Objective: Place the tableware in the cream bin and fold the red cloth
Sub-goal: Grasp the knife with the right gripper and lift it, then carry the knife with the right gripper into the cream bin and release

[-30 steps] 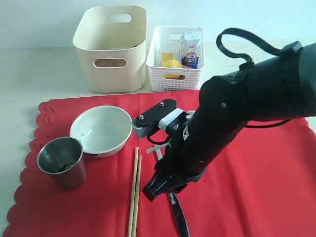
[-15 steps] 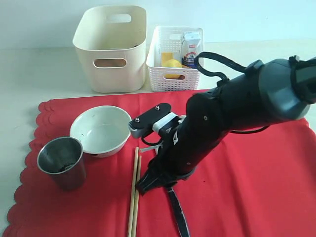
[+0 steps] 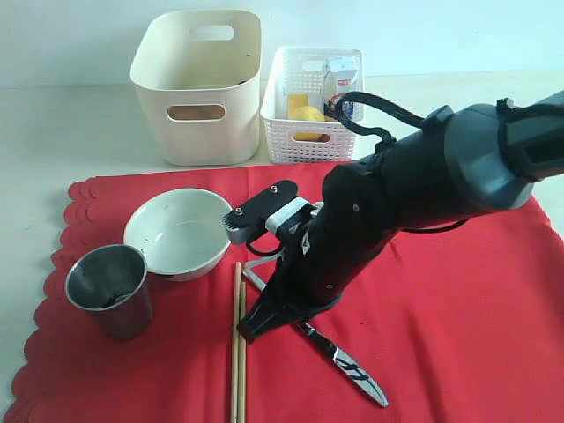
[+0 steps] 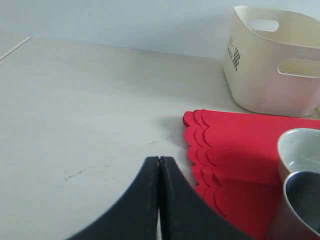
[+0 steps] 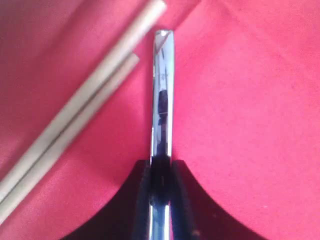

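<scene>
My right gripper is down on the red cloth, shut on the silver knife, which lies flat between its fingers. The wooden chopsticks lie just beside the knife. A white bowl and a steel cup stand on the cloth's left part. The cream bin stands behind the cloth. My left gripper is shut and empty over bare table, left of the cloth's scalloped edge.
A white perforated basket beside the cream bin holds a milk carton and a lemon. The right arm's dark bulk covers the cloth's middle. Bare pale table spreads to the left of the cloth.
My right arm has shifted left and lower, and its jaws have closed on the knife. The knife has swung, its blade now pointing toward the front right. The left gripper has stayed shut.
</scene>
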`<state>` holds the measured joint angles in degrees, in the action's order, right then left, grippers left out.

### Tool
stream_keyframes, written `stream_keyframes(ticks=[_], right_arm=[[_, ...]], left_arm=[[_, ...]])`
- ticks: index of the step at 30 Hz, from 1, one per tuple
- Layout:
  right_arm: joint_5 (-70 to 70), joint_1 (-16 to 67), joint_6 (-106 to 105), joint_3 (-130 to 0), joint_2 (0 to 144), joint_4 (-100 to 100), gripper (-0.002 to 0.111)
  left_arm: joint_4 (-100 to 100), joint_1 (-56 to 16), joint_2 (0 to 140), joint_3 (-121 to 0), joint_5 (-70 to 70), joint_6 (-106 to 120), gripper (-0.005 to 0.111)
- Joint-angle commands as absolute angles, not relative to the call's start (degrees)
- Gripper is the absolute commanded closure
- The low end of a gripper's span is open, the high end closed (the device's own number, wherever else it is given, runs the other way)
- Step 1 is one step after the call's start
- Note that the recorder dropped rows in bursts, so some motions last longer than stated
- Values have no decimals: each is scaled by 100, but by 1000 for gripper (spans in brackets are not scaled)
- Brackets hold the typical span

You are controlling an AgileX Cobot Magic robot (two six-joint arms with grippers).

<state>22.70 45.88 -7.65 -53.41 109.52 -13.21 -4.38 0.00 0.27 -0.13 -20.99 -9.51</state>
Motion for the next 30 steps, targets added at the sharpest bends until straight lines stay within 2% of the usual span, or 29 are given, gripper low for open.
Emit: stream_keyframes(ticks=[1, 18, 30], right_arm=[[2440, 4600, -740, -5313, 11028, -1132, 108], [2826, 4600, 356, -5386, 9375, 390, 108], [3384, 4600, 287, -7153, 9206, 819, 108]], left_arm=[[-453, 4, 0, 0, -2043, -938, 107], [-453, 4, 0, 0, -2043, -938, 107], [-453, 4, 0, 0, -2043, -938, 107]])
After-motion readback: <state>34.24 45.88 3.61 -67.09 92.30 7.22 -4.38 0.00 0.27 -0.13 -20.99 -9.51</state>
